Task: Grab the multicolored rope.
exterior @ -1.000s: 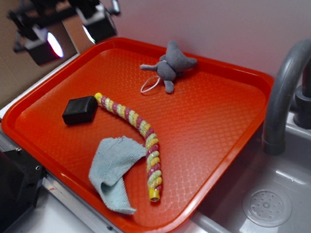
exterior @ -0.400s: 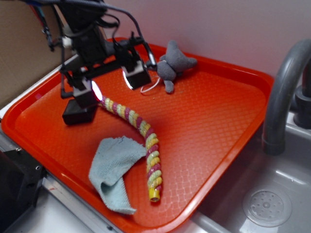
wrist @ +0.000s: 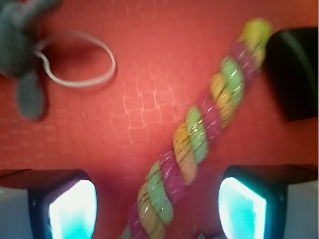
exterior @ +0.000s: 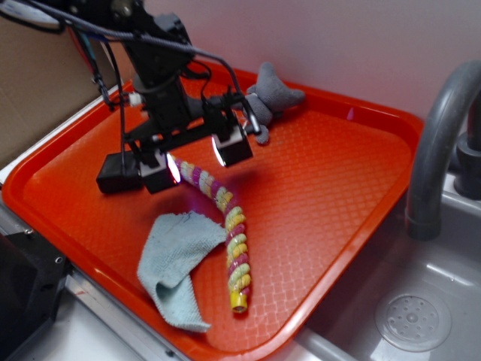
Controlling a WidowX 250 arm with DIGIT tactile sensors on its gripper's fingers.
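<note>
A long, thick twisted cord striped in yellow, magenta-pink and pale green, the multicolored rope (exterior: pixel 225 226) (wrist: pixel 194 144), lies flat on a textured orange-red plastic tray (exterior: pixel 338 188) (wrist: pixel 144 109). It runs in a gentle curve from the middle of the tray's left part down toward the near edge, where its cut end rests close to the rim. The black robot arm's gripper (exterior: pixel 197 155) (wrist: pixel 158 209) hangs over the rope's far end with its jaws spread wide apart and nothing between the pads; in the wrist view one finger (wrist: pixel 67 204) sits on each side of the rope, clear of it, and the rope passes diagonally through the gap.

A small black rectangular block (exterior: pixel 116 173) (wrist: pixel 294 72) lies on the tray just beside the rope's upper tip, toward the left edge. A crumpled light blue cloth (exterior: pixel 176 263) lies near the tray's near-left edge, its right side touching or just beside the rope's lower half. A small grey plush elephant (exterior: pixel 270 94) (wrist: pixel 22 55) sits by the tray's far edge, with a thin white loop of cord (wrist: pixel 75 59) lying beside it on the tray floor. To the right of the tray stands a curved grey faucet (exterior: pixel 440 143) over a grey sink basin (exterior: pixel 413 316)
</note>
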